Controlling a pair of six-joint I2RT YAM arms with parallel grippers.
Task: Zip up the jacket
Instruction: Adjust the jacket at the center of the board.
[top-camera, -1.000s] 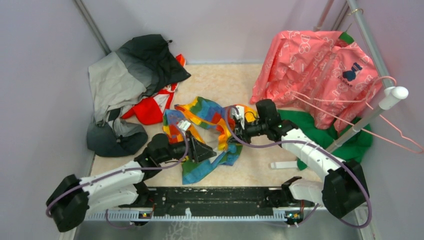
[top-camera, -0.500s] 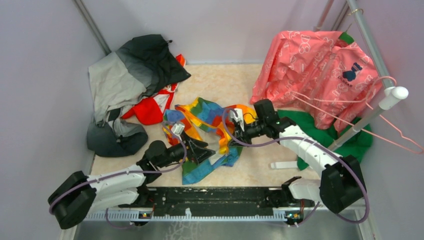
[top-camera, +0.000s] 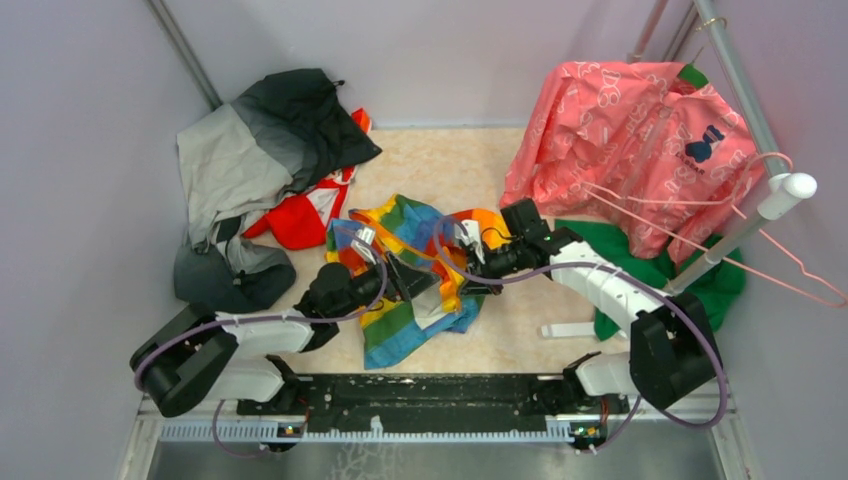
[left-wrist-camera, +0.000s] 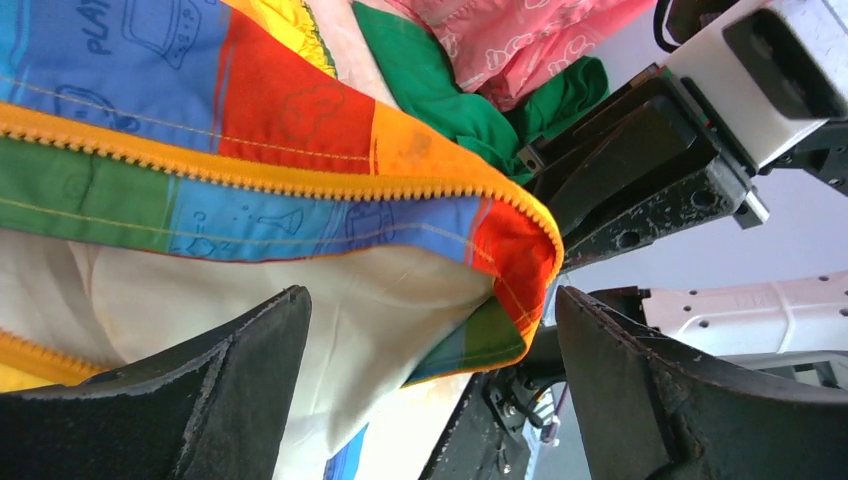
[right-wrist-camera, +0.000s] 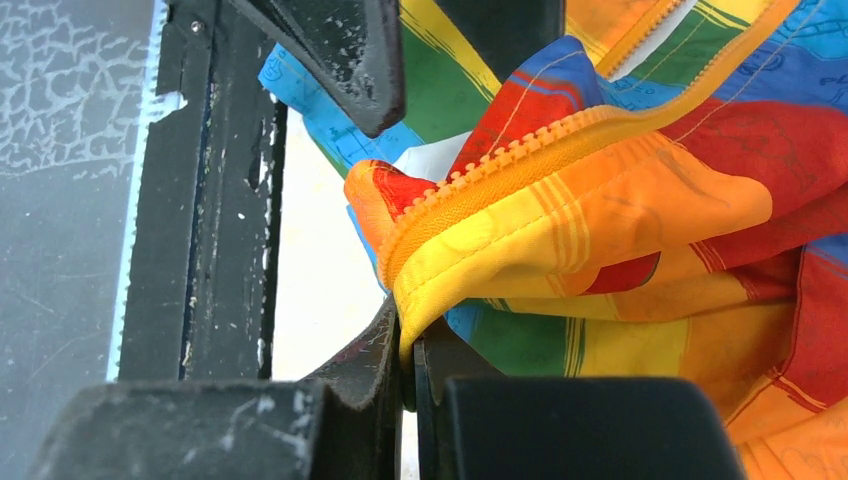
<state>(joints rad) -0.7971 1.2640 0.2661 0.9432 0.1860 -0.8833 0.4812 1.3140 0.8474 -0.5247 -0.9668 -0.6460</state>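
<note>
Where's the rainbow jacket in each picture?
Top external: the jacket lies crumpled in the centre of the picture.
Left wrist: it fills the upper left.
Right wrist: it fills the right side.
Shared landmark: the right gripper pinching the jacket's corner beside the orange zipper, seen in all three.

**Spread wide at a rainbow hem**

Framed by the dark fingers (left-wrist-camera: 230, 390) of the left gripper (left-wrist-camera: 430, 300), set wide apart either side of the pale lining (left-wrist-camera: 300, 290) of the jacket (left-wrist-camera: 250, 110). Crossed above by orange zipper (left-wrist-camera: 250, 175) teeth along blue, red and green stripes. Met at the red corner by the right gripper (left-wrist-camera: 585, 215), with green cloth (left-wrist-camera: 440, 90) and a pink garment (left-wrist-camera: 500, 40) behind.
</note>
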